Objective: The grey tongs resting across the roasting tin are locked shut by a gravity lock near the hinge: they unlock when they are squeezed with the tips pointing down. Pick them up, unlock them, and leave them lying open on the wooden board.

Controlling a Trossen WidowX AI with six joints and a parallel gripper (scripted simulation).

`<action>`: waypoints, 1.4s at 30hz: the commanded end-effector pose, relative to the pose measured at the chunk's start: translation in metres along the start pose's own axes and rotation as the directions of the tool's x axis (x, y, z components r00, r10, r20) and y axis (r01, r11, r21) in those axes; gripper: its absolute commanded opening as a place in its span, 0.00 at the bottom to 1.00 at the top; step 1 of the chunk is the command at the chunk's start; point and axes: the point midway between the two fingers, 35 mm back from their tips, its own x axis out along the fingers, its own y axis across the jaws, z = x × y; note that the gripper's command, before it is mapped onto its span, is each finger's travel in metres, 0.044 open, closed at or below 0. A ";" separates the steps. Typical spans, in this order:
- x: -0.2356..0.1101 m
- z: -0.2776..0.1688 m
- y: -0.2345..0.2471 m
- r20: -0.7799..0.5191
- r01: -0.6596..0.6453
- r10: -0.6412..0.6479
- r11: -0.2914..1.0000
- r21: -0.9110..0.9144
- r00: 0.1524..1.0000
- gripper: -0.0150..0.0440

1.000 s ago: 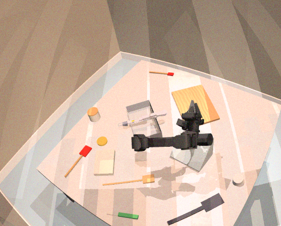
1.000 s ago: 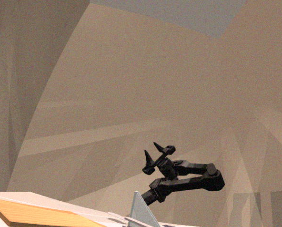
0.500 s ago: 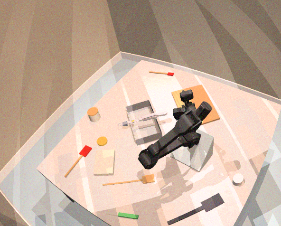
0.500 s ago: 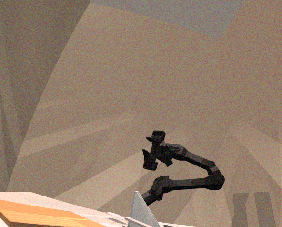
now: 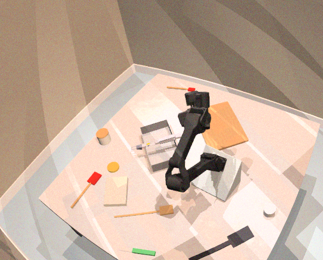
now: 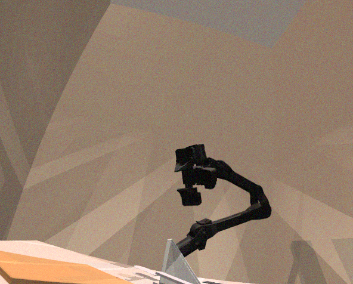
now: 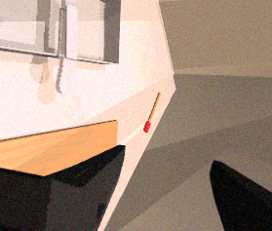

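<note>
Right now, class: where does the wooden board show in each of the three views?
Top: wooden board right of centre, beside the tin, partly under the arm.
Exterior: bottom-left corner, seen edge-on.
Wrist: lower left, just above a dark finger.
Shared landmark: the grey wedge block by the board shows in top and exterior; the wrist view misses it.

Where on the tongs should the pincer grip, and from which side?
Probably mid-handle, from straight above. The tongs lie flat across the tin, their middle bridging its hollow, so fingers could drop on both sides. The open pincer is high above the board.
</note>
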 end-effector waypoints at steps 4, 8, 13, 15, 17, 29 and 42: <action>0.071 0.043 0.009 -0.015 -0.221 0.221 0.975 0.022 0.975 0.69; 0.108 0.068 0.026 -0.047 -0.317 0.317 0.948 0.024 0.947 0.69; 0.153 0.106 0.058 -0.074 -0.416 0.417 0.909 0.021 0.906 0.69; 0.172 0.122 0.076 -0.092 -0.448 0.449 0.893 0.032 0.889 0.69; 0.188 0.137 0.095 -0.107 -0.474 0.475 0.880 0.035 0.873 0.69; 0.224 0.175 0.154 -0.148 -0.528 0.532 0.847 0.063 0.834 0.69; 0.229 0.182 0.155 -0.148 -0.528 0.532 0.847 0.063 0.834 0.69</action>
